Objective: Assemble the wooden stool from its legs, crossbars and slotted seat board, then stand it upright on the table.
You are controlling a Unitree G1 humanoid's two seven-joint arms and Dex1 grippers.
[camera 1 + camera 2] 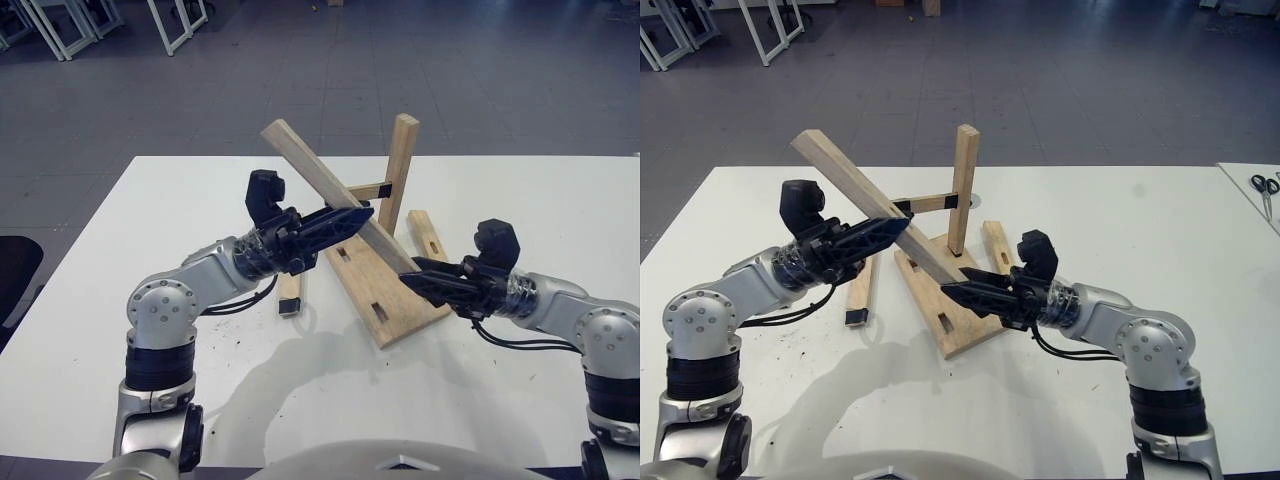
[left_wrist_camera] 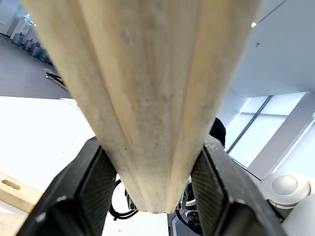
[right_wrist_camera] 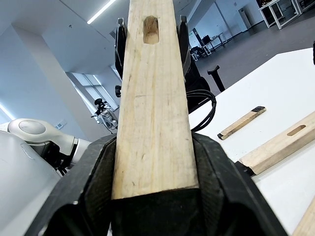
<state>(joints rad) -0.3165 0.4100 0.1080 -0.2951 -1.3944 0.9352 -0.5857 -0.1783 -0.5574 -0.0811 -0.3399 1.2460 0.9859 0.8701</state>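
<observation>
A long wooden leg (image 1: pixel 320 180) slants up over the table, held by both grippers. My left gripper (image 1: pixel 360 214) is shut on its middle, fingers (image 2: pixel 93 191) pressed against both sides. My right gripper (image 1: pixel 408 277) is shut on its lower end, fingers (image 3: pixel 212 172) clamping the leg (image 3: pixel 152 98) high above the slotted seat board (image 1: pixel 400 315). The board lies flat on the table. A second leg (image 1: pixel 402 165) stands upright at its far edge, with a short crossbar (image 1: pixel 366 190) sticking out sideways from it.
A loose slotted wooden piece (image 1: pixel 427 235) lies right of the board. A black-tipped crossbar (image 1: pixel 290 292) lies left of it, under my left arm. Scissors (image 1: pixel 1265 185) rest on another table at far right. White table (image 1: pixel 120 330) surface spreads all around.
</observation>
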